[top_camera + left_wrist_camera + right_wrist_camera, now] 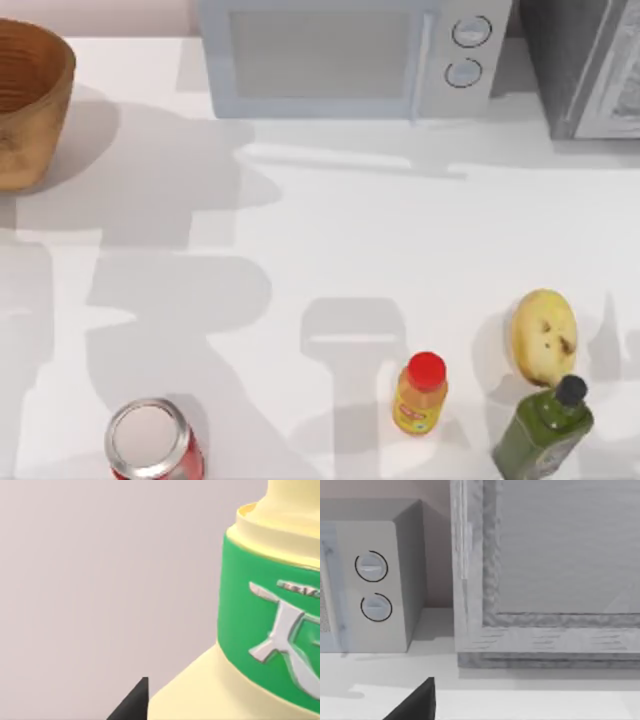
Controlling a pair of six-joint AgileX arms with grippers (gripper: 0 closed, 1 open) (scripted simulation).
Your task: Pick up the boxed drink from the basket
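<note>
The boxed drink (260, 630), pale yellow with a green printed band, hangs very close in the left wrist view against a plain wall. My left gripper (210, 707) is shut on its lower part, and one dark fingertip (135, 702) shows beside it. The round tan wicker basket (25, 100) stands at the table's far left corner, and what shows of its ribbed inside holds nothing. A dark part of my right gripper (417, 702) shows in the right wrist view, facing the back of the table.
A microwave (350, 55) stands at the back centre and a grey cabinet (590, 65) at the back right. Near the front stand a red can (152, 442), an orange bottle (421, 394) and a dark green bottle (545, 428). A yellow potato-like item (544, 336) lies close by.
</note>
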